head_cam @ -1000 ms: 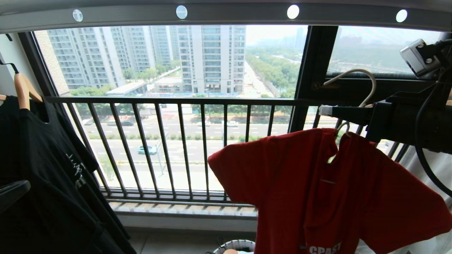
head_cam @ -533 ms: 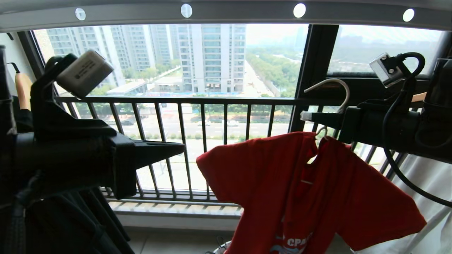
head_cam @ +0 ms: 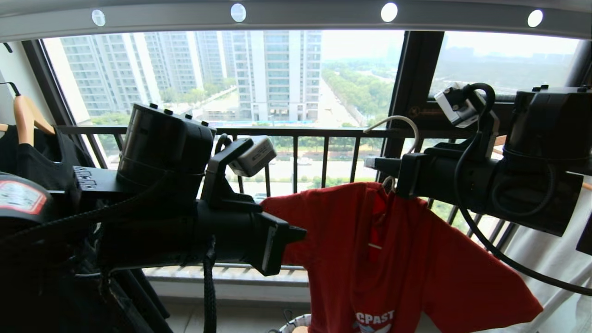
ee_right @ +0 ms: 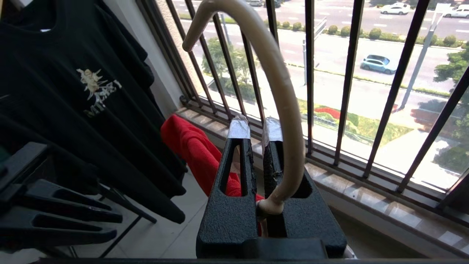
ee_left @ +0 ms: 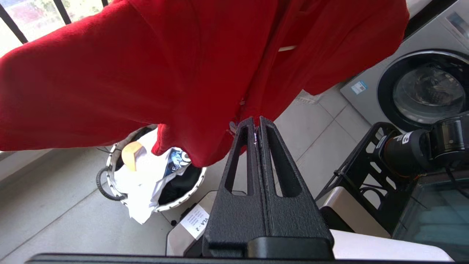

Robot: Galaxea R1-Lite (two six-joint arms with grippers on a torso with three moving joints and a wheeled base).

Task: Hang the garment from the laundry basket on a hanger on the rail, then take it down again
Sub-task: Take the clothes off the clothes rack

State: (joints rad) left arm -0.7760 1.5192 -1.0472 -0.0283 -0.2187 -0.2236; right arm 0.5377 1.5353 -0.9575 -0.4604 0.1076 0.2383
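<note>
The right gripper is closed on the neck of the hanger, whose curved hook rises free beside its fingers and hangs on nothing. The hanger stays well below the rail, in front of the window railing. The red garment hangs from the hanger, with its white chest print low near the basket on the floor. The left gripper is closed with nothing between its fingers; its tips are just beside the left sleeve of the garment, and I cannot tell if they touch it. A black T-shirt hangs at the left on a wooden hanger. A washing machine stands near.
</note>
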